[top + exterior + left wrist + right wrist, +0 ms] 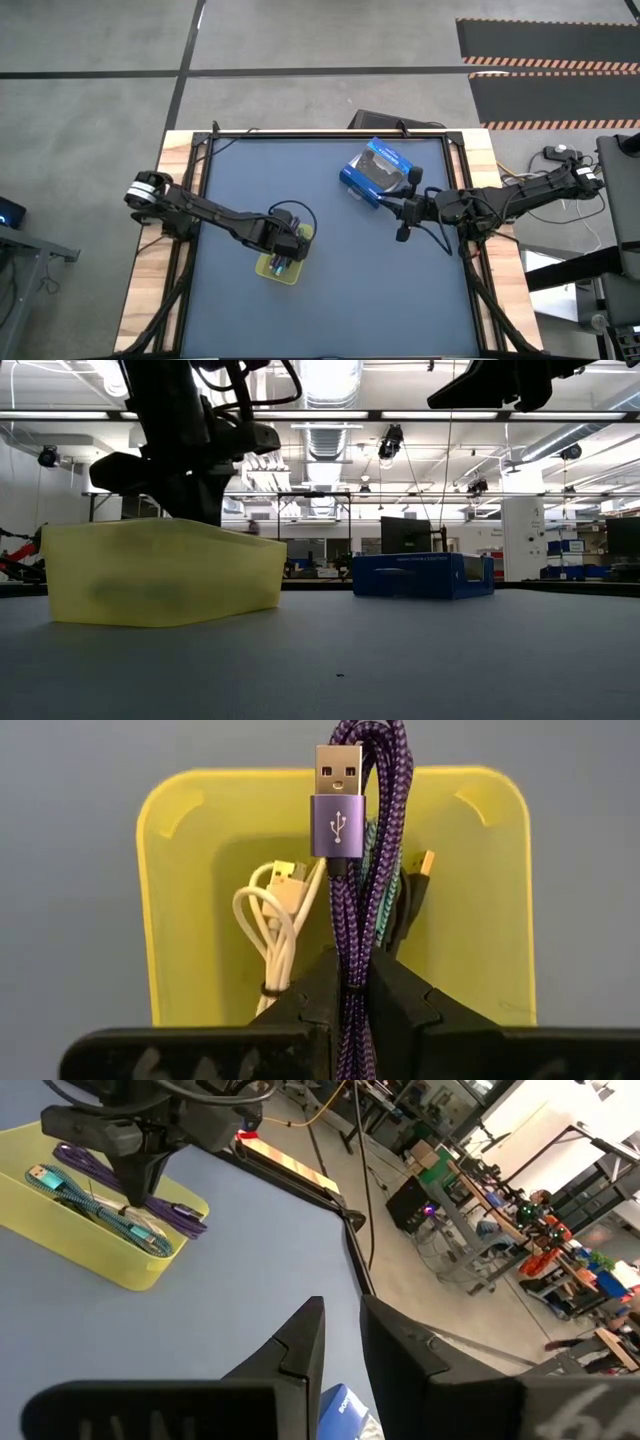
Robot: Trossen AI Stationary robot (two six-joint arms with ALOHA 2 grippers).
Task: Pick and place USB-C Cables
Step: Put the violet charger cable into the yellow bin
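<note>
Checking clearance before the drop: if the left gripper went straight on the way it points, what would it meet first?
Probably the yellow tray: the left gripper, shut on the purple cable, points into it.

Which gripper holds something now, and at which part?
The left gripper holds the purple cable at mid-bundle, its USB plug free, over the yellow tray. The right gripper holds nothing.

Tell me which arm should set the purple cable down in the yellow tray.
Left. The left gripper is shut on the purple cable directly above the yellow tray. The right gripper hangs beside the blue box, far from the tray and holding nothing.
</note>
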